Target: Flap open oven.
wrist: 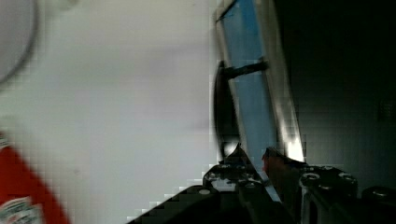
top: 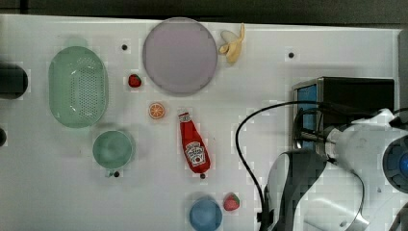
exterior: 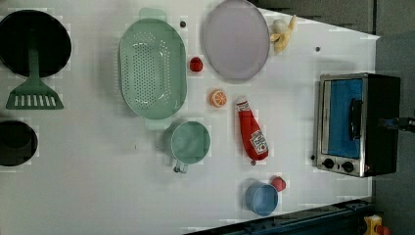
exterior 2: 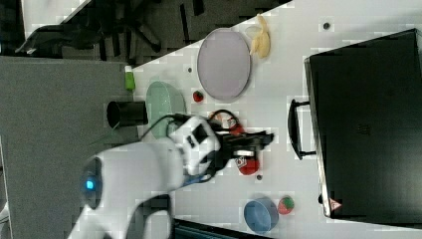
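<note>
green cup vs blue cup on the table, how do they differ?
The green cup is mint green; the blue cup is blue. The green cup looks wider than the blue cup. In the left view the green cup sits just below the green colander, while the blue cup sits near the table's lower edge with a strawberry beside it. Both stand upright with open tops and look empty.

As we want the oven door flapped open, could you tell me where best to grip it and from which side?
Probably the black bar handle on the oven door. It stands off the blue glass on two posts, leaving a gap for a finger. Come from the front, the table side, where the gripper is.
</note>
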